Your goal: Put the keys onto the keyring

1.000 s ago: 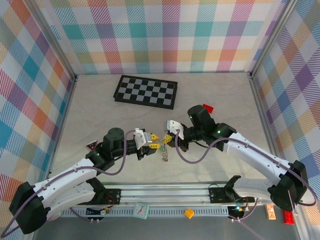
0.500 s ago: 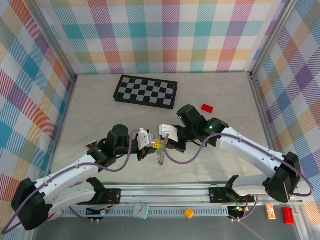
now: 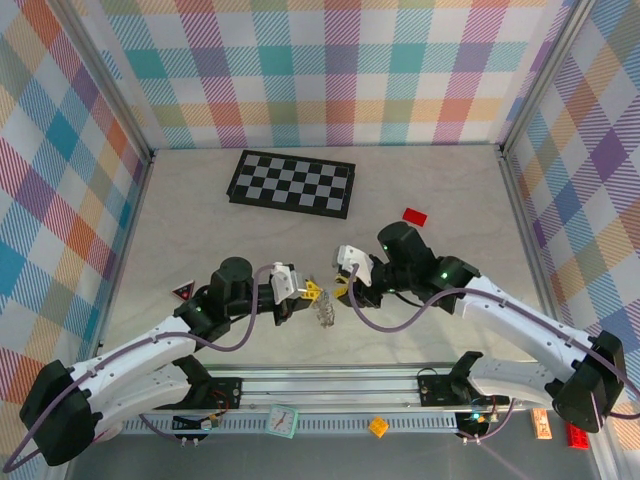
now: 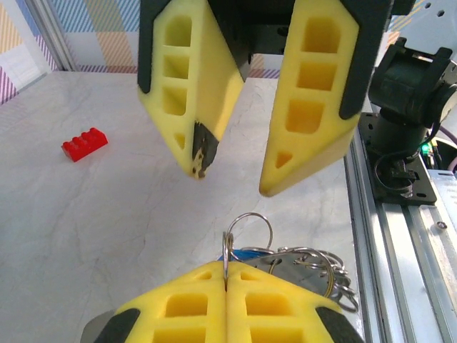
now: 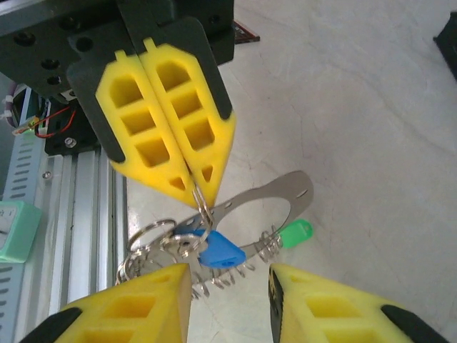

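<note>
Yellow foam fingers of the left gripper (image 4: 226, 280) were seen pressed flat together, clamped on a thin wire of the keyring (image 4: 227, 246) right at their tips. The rest of the ring cluster was seen hanging in the air just beyond those tips, trailing toward the rail side.

The blue key (image 5: 218, 251) was found against the ring cluster, directly under the clamped wire. The green key (image 5: 296, 233) lay just beside it, farther from the rail, with its shaft pointing back toward the blue head. A flat curved metal tag (image 5: 275, 194) was seen arching over both. Whether either key was already threaded on the wire could not be told.

The right gripper (image 5: 228, 280) was recorded with jaws apart and nothing between them, facing the left gripper across the bundle. The blue head lay just ahead of its gap, toward the left-hand finger in its own view; the green head lay ahead of the other finger. The keys' long axis was judged to run roughly across the right gripper's line of approach, so the right arm was judged better placed to take a key.

Farther off, a red brick (image 4: 84, 143) and a chequered board (image 3: 290, 183) were noted, well apart from the work.
</note>
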You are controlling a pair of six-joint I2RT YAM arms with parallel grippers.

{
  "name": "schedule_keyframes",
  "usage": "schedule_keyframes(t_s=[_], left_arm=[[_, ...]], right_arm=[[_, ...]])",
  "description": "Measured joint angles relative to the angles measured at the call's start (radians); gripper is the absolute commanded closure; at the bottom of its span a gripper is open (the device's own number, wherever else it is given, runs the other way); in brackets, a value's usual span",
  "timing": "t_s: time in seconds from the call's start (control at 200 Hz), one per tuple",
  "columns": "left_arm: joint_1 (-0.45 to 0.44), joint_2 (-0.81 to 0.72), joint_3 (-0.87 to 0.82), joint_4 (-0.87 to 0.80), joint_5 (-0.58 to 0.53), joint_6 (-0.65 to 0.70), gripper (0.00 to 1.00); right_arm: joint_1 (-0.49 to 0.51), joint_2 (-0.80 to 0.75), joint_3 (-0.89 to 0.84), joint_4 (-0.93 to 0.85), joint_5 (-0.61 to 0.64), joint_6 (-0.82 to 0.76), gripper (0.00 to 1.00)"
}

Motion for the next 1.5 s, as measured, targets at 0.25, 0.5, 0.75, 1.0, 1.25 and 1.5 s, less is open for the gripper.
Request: schedule_keyframes(t_s=[0.25,0.5,0.75,1.0,1.25,1.5], left_arm=[[0.0,-0.003,-0.025,0.065,-0.014,-0.017,1.0],[0.0,-0.003,-0.029,0.077,-0.033,-0.021,1.0],[0.0,-0.003,-0.029,0.108,-0.033,-0.032,1.0],[0.0,-0.003,-0.03,0.119,-0.033,-0.035,1.0],[0.0,-0.003,-0.05,0.163,-0.033,-0.048,1.0],[0.0,0.0,-0.075,0.198,-0.04,-0.066,1.0]], right_arm=[[0.0,-0.005,-0.043,0.094,-0.043,0.178,0.68],[0.0,-0.003,-0.043,0.151,-0.071,0.338,0.74],[0.0,0.018,-0.043,0.157,-0.088,0.396,0.83],[-0.001,0.024,-0.043,0.157,-0.082,0.416,0.99],[-0.003,0.036,-0.044,0.161,-0.08,0.419,1.0],[-0.031,0.091,-0.064,0.191,-0.148,0.426,0.95]])
